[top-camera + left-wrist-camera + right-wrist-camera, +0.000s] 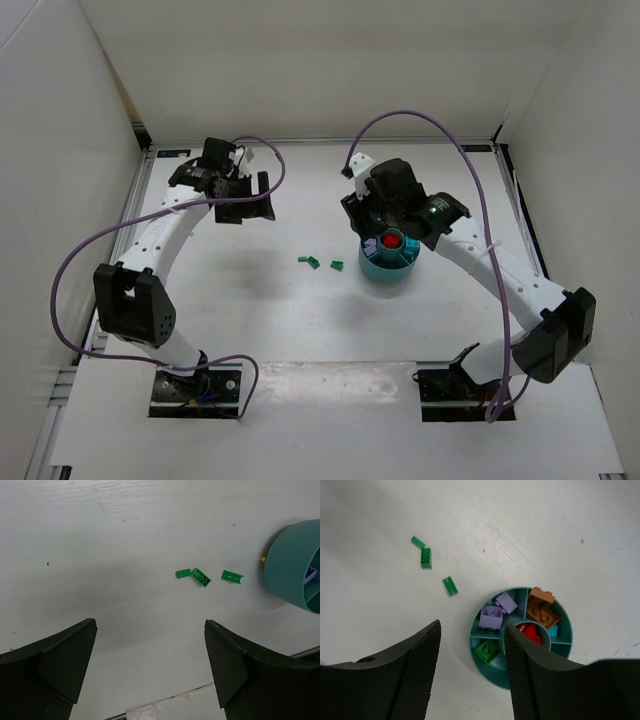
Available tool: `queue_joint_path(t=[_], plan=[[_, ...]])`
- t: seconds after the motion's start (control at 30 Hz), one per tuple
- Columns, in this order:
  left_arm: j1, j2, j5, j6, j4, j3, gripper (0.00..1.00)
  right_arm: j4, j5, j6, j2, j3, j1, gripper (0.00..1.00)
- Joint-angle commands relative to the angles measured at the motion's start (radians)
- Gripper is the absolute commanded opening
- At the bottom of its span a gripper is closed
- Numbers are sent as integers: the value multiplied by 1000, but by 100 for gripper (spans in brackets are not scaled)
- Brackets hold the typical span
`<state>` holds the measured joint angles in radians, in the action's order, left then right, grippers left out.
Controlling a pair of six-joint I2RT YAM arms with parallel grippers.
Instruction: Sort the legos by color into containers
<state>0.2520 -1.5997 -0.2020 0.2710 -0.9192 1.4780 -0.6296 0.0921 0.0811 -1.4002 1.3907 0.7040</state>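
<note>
Three green legos (313, 264) lie loose on the bench (250, 320), just left of the teal bowl (385, 274). Two sit almost touching, and the third (450, 585) lies alone, nearer the bowl. Inside the bowl you have purple bricks (491, 616) in one wedge, brown ones (542, 611) in another, red (530, 632) in the centre cup and a single green brick (487, 651) in a wedge of its own. A yellow speck (262, 559) shows at the bowl's outer wall, too small to identify.

Your right hand (472, 627) hovers over the bowl, released and empty. Your left hand (150, 625) is spread wide with nothing in it, well apart from the greens.

By my reading the greens are the step in hand. Next, lower a hand onto the lone brick, straddle it squarely, then drop it into the green wedge.
</note>
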Motion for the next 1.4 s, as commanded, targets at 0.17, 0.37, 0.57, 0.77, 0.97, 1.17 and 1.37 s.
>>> queue_joint_path(t=[0.17, 0.37, 0.57, 0.77, 0.97, 1.17, 1.37], plan=[[4, 171, 27, 92, 83, -186, 100, 74, -183, 146, -22, -90, 55, 57], [24, 228, 56, 189, 25, -277, 100, 154, -187, 140, -132, -58, 110, 56], [36, 257, 87, 231, -1, -331, 100, 185, -184, 143, -250, -6, 140, 56], [38, 313, 107, 255, -10, -392, 100, 263, -187, 151, -387, 39, 137, 56], [38, 377, 157, 277, -44, -453, 100, 286, -181, 149, -505, 108, 130, 54], [38, 423, 188, 275, -73, -458, 100, 309, -158, 123, -574, 113, 140, 52], [39, 455, 197, 275, -95, -469, 100, 317, -112, 95, -622, 97, 137, 50]])
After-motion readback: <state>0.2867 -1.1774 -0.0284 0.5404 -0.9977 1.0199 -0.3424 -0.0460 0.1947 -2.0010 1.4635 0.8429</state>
